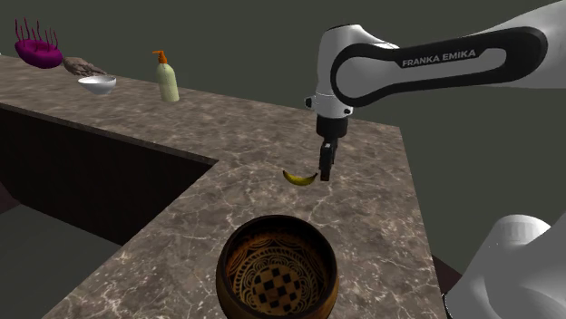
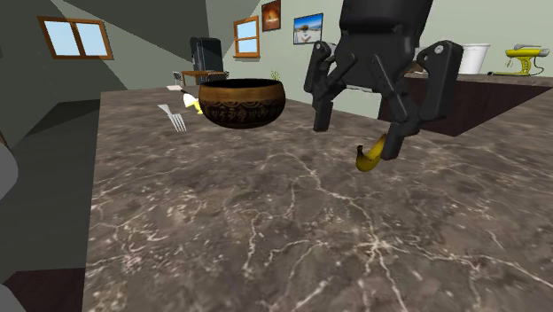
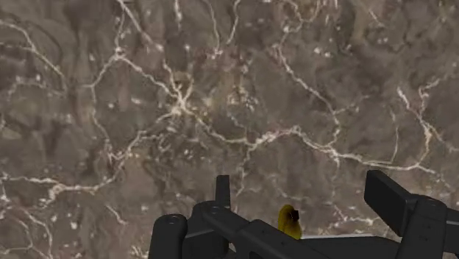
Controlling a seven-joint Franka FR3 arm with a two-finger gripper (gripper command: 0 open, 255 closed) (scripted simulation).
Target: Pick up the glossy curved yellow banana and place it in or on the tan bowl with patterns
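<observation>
The black gripper point(image 2: 357, 137) hangs low over the marble counter point(image 1: 227, 136) with its fingers spread wide, clasping nothing. The yellow banana point(image 2: 368, 158) sits right at the tip of one finger, curved ends up, not squeezed between the two. I can't tell whether it rests on the stone. It is well apart from the brown patterned bowl point(image 2: 241, 105), which stands upright on the same counter. A fork point(image 2: 175, 117) lies just beside the bowl, and a soap bottle point(image 1: 166, 79) stands far from it.
</observation>
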